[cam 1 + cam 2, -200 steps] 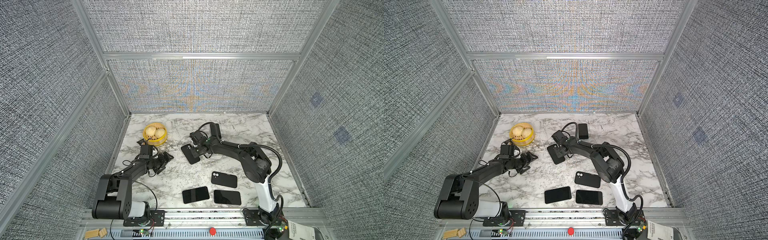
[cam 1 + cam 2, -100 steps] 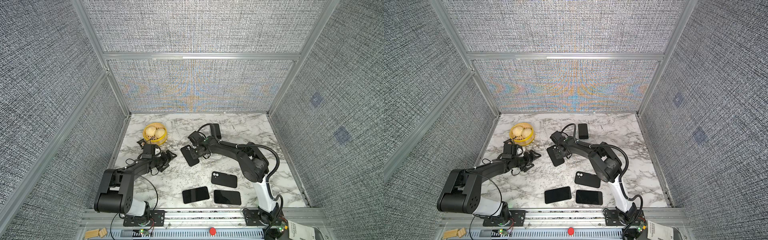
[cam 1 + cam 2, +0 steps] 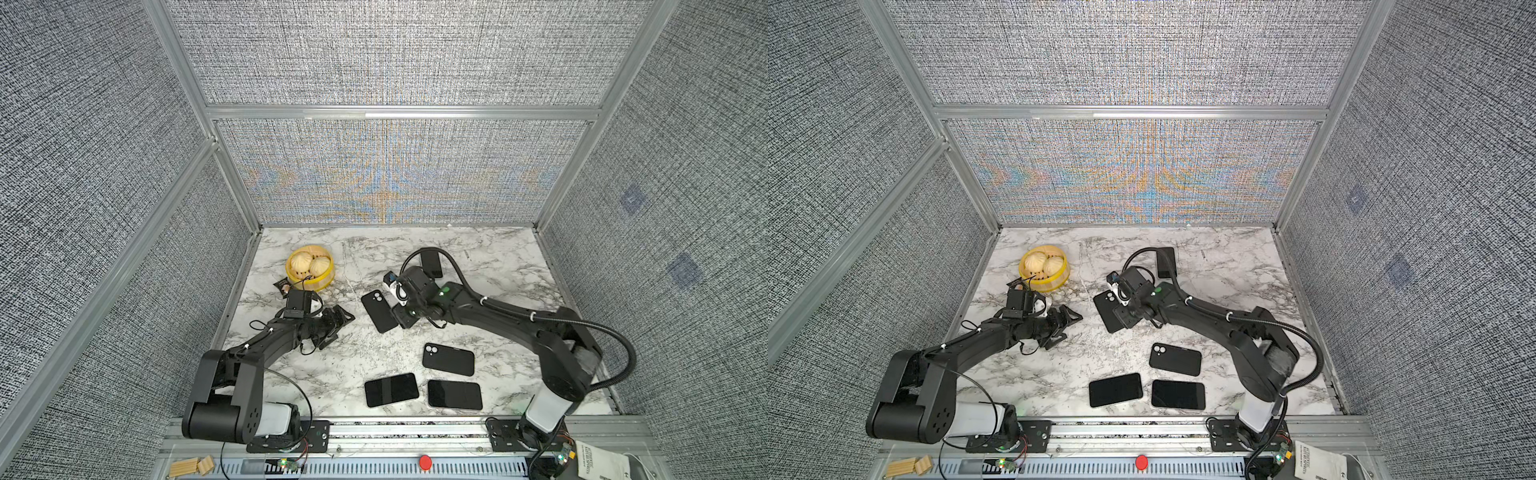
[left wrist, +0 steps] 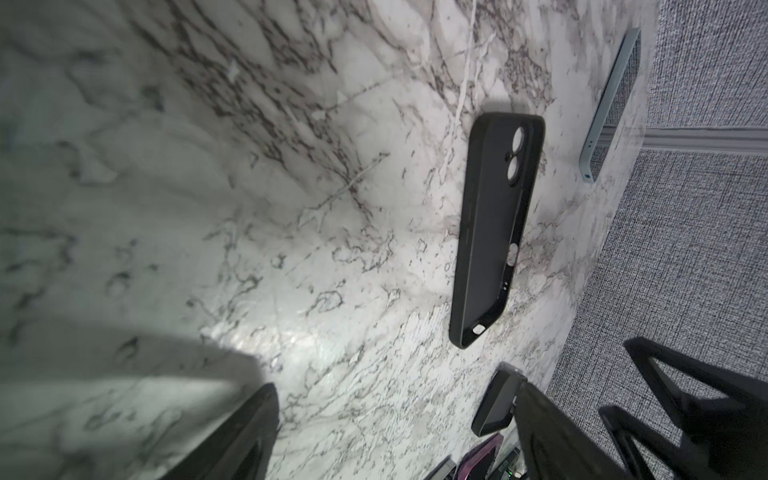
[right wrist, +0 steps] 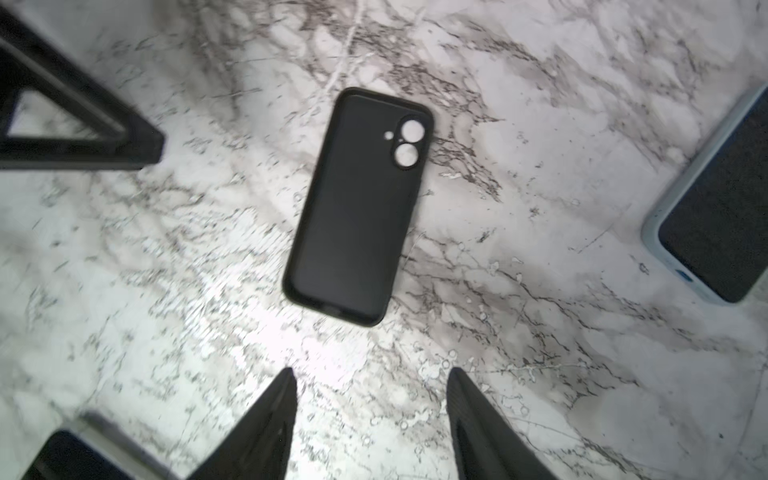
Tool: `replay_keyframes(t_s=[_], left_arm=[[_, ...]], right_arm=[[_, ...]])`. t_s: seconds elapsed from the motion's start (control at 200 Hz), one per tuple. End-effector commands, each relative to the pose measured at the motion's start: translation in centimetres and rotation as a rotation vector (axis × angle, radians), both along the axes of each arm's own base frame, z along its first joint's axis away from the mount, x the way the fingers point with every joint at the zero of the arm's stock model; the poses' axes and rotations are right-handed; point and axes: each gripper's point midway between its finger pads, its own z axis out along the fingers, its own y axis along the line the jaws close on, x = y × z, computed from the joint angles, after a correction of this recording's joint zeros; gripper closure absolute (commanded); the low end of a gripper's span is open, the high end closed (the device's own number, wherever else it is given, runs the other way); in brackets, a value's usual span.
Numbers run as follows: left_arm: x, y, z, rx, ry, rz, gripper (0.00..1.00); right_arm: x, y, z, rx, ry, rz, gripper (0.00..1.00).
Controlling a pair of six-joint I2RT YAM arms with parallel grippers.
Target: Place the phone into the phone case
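Case point(image 5: 359, 203) lies empty; left tool point(image 3: 340, 326) and right tool point(image 5: 372, 374) are spread, holding nothing; next, go grab a phone point(image 3: 391, 389).

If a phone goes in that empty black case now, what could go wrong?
The empty case lies loose on the smooth marble table, so it may slide when a phone is pressed in. The left end effector and right end effector are both close by and might bump.

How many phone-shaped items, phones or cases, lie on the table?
5: empty case by the right pincer; blue-edged one at the back; three near the front. Arms may hide more.
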Motion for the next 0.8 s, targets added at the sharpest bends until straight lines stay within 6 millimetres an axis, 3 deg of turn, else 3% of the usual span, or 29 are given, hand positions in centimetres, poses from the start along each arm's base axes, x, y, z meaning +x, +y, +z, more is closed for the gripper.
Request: replay_keyframes(t_s=[0.0, 0.065, 0.085, 0.16, 0.36, 0.555, 0.795], left_arm=[[-1.4, 0.4, -0.6, 0.050, 0.027, -0.020, 0.10], [-1.9, 0.5, -0.7, 0.056, 0.032, -0.021, 0.11], [-2.0, 0.5, -0.7, 0.057, 0.034, -0.022, 0.11], [-2.3, 0.4, -0.9, 0.058, 0.040, -0.025, 0.11], [-3.1, 0.0, -1.3, 0.052, 0.064, -0.042, 0.11], [-3.4, -0.5, -1.8, 0.041, 0.082, -0.057, 0.10], [-3.4, -0.8, -2.0, 0.046, 0.089, -0.068, 0.11]], right_arm=[[-4.3, 1.7, 0.7, 0.057, -0.067, 0.318, 0.37], [-7.1, 1.5, 0.8, 0.059, -0.095, 0.477, 0.34], [-8.2, 0.9, -0.2, 0.041, -0.086, 0.517, 0.32], [-10.6, 0.6, -0.6, 0.039, -0.102, 0.651, 0.24], [-14.6, 1.0, -2.9, 0.017, -0.040, 0.812, 0.15], [-16.5, 1.3, -5.7, -0.029, 0.047, 0.840, 0.13], [-16.5, 1.6, -7.5, -0.065, 0.082, 0.824, 0.10]])
